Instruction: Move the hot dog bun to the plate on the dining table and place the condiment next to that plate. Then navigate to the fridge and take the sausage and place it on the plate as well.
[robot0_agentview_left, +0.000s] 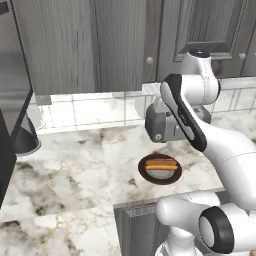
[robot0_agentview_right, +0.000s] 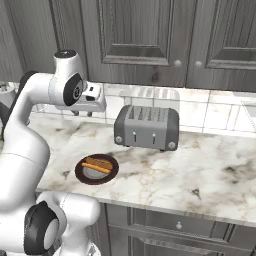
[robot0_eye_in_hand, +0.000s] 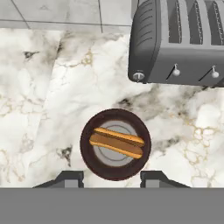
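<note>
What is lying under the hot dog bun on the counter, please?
The hot dog bun rests on a dark brown round plate with a grey centre, set on the marble counter. The plate's middle beneath the bun is only partly covered.

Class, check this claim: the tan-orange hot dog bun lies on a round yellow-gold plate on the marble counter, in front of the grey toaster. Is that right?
Not quite. The tan-orange hot dog bun lies on a round dark brown plate, not a yellow-gold one, as the hand view shows. It is on the marble counter, in front of the grey toaster.
</note>
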